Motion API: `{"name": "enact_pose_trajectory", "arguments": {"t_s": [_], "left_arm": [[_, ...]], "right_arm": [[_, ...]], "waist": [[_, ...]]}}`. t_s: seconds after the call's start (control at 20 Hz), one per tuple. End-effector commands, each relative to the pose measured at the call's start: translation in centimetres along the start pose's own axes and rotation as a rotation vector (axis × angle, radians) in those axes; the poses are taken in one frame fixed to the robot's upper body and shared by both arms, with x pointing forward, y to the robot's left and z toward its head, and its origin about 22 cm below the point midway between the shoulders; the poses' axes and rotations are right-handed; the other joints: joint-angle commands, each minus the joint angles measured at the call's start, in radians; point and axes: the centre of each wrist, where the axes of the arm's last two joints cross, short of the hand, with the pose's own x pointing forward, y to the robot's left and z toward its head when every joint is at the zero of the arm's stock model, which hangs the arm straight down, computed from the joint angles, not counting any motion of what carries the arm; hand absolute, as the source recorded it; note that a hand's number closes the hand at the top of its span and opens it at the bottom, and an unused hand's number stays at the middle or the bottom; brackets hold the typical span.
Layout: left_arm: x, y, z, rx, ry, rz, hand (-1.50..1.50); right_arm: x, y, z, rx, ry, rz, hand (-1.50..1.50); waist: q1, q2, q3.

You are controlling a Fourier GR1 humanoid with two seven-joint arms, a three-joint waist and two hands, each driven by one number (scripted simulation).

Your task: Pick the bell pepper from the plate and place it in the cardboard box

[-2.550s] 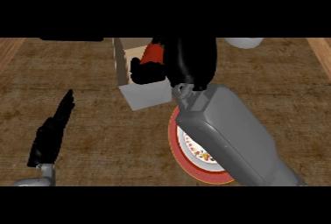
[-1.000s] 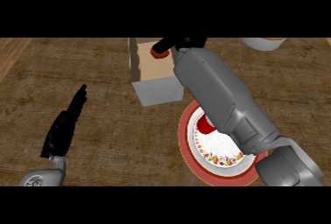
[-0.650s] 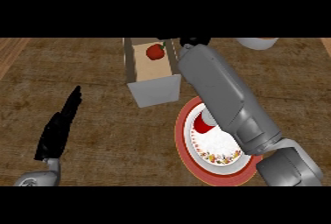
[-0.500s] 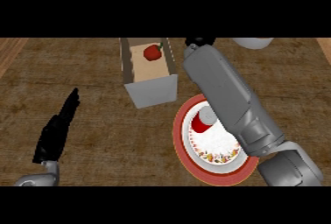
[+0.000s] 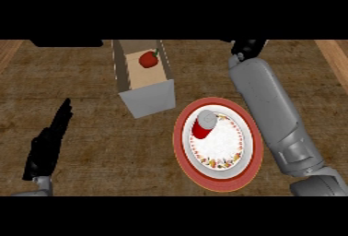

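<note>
From the head view, I am looking steeply down at a brown, woven-looking counter top with lighter wooden strips at its far left and far right edges.

The small red bell pepper with a green stem is lying inside the open cardboard box with a tan floor and grey outer walls. It is sitting in the far half of the box, close to the box's right wall, and nothing is touching it. The box is standing at the upper middle of the view, turned slightly so that its near grey end is facing down and to the right.

Just beside the box's near right corner, a round plate with a wide red rim and a white, flower-patterned centre is lying flat on the counter. A short red cylinder with a pale top is standing on the plate's upper left part. The plate is carrying no pepper.

I am seeing the right grey forearm running up the right side, passing beside the plate's right edge. The black right hand is showing only at the top of the view, well apart from the box and to its right; it is partly cut off there and I cannot tell how its fingers are set.

The black left hand is resting at the lower left, fingers straight and held together, pointing up the view, holding nothing.
</note>
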Motion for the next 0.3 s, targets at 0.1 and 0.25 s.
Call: {"name": "enact_pose_trajectory", "arguments": {"t_s": [0.1,0.25], "left_arm": [[-1.0,0.6,0.4,0.025,0.018,0.001,0.0],[-0.1,1.5,0.0,0.018,0.017,-0.011,0.0]], "right_arm": [[-3.2,-7.9,-2.1,-0.002,-0.045,-0.019,-1.5],[-4.6,-11.6,-1.7,0.059,-0.038,0.019,-1.5]], "waist": [[-0.029,-0.008,0.0],[-0.028,-0.008,0.0]]}}
